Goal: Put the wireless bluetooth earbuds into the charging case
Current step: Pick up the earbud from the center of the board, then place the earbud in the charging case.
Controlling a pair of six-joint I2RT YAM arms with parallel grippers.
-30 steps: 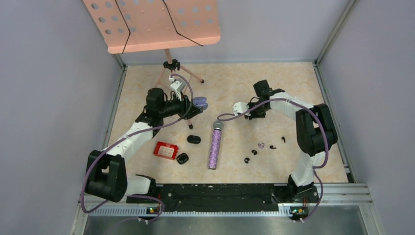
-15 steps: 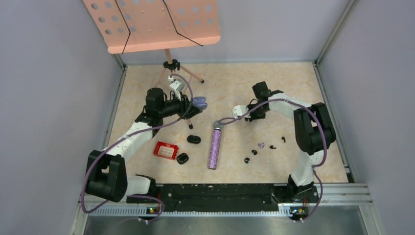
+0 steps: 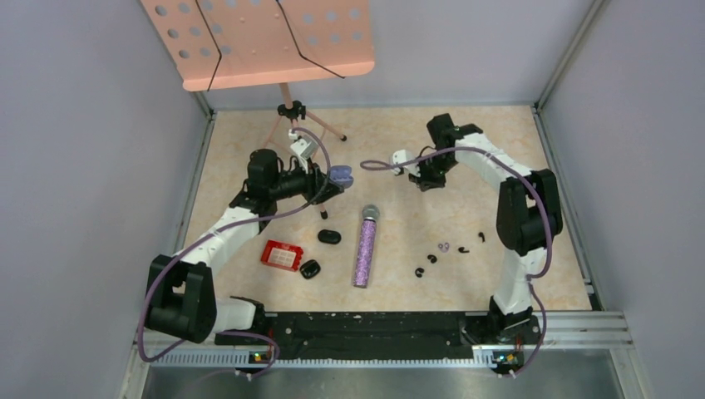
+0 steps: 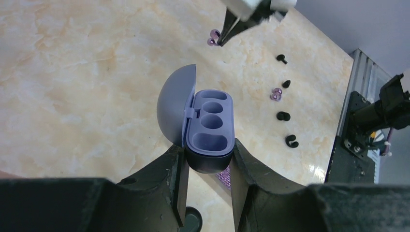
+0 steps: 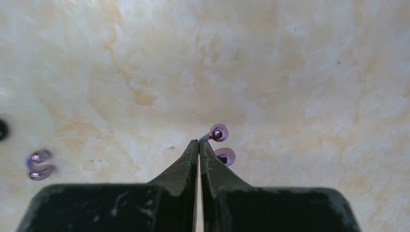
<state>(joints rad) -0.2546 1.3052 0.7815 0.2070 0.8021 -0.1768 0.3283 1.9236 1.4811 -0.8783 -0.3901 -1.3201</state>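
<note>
My left gripper (image 4: pixel 208 154) is shut on the base of an open pale purple charging case (image 4: pixel 210 126), lid swung left, wells empty; in the top view the case (image 3: pixel 340 174) is held above the table at centre left. My right gripper (image 5: pixel 198 142) is shut on the stem of a pale purple earbud (image 5: pixel 218 132), held above the table to the right of the case (image 3: pixel 396 160). The second purple earbud (image 3: pixel 444 247) and several black earbuds (image 3: pixel 431 258) lie on the table at the right front.
A glittery purple microphone (image 3: pixel 364 247) lies mid-table. A red box (image 3: pixel 281 255) and two closed black cases (image 3: pixel 329 237) (image 3: pixel 310 268) lie at the left front. A pink music stand (image 3: pixel 258 41) stands at the back, its tripod legs (image 3: pixel 291 112) behind the left gripper.
My right gripper has moved away from the arm bases, toward the back and a little left, now holding the purple earbud. The left gripper and case have barely moved.
</note>
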